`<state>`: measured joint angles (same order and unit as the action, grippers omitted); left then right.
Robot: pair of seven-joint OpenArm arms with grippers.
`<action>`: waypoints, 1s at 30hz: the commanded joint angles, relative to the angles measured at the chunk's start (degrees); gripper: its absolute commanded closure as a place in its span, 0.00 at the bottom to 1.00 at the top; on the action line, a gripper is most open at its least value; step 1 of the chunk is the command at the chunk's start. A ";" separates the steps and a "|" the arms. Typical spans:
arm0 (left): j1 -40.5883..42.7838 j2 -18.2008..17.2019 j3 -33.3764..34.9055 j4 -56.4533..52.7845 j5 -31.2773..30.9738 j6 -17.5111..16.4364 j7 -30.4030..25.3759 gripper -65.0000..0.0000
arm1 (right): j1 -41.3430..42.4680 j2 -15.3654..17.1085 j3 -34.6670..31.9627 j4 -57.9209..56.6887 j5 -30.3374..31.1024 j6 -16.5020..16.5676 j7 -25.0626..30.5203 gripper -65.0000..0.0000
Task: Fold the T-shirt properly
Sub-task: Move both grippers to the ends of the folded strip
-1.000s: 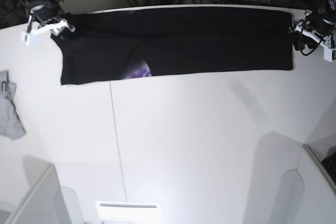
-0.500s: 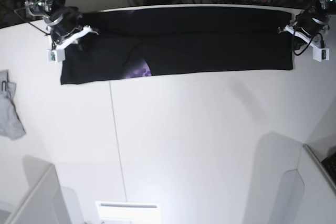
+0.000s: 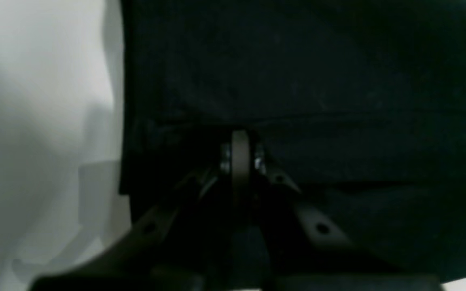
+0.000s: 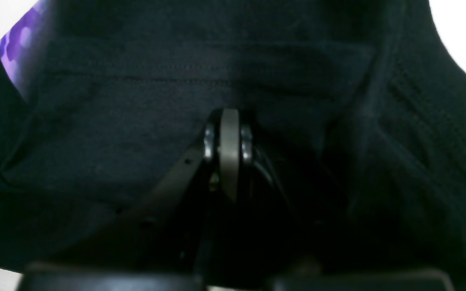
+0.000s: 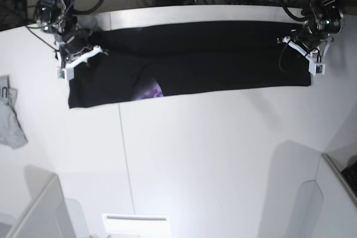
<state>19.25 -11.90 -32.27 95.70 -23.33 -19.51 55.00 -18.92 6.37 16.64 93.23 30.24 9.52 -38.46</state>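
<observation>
In the left wrist view, we saw the left gripper (image 3: pixel 241 153) with its fingertips together, pinching the T-shirt (image 3: pixel 297 72) in the folded layers just inside one short end. The cloth lay directly under the fingers, with its bulk reaching away from that end toward the other arm.

In the right wrist view, the right gripper (image 4: pixel 229 145) was likewise clamped on the T-shirt, at a hemmed, layered part. The purple print (image 4: pixel 16 44) showed off to one side of the fingers.

In the base view, the T-shirt was a long, narrow strip on the white table (image 5: pixel 223 160), near the arms' side. Its long axis ran crosswise from one gripper to the other, roughly square to the way the arms reached in. Each gripper was nearer its own end, and the print lay closer to the right one. We could not tell which end was the collar. We judged that the next move called for both hands to travel together, keeping that axis straight and the layers level.
</observation>
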 commanded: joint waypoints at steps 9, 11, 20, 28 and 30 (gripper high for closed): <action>-11.99 -0.80 -0.12 -4.84 5.97 0.39 1.57 1.00 | 5.86 -0.17 0.10 -1.49 -1.54 -0.68 -5.63 1.00; -12.26 -0.89 -0.65 -1.59 4.83 0.39 4.21 1.00 | 5.42 -1.05 0.02 1.93 -1.45 -0.60 -5.89 1.00; -11.99 -2.82 -8.74 12.65 -6.34 0.30 14.76 1.00 | -0.20 -2.28 -3.68 20.75 -1.45 3.45 -6.95 1.00; -5.84 -6.16 -23.95 10.54 -24.71 0.21 17.13 0.32 | -1.79 -2.20 -6.67 20.57 -1.45 3.80 -7.13 1.00; -5.14 -6.87 -23.68 8.08 -25.94 0.21 16.16 0.07 | -1.79 -2.11 -7.72 20.57 -1.45 3.80 -7.13 1.00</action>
<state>14.15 -17.69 -55.66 103.02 -48.25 -19.38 72.18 -21.04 3.90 8.86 113.01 28.05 12.93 -46.76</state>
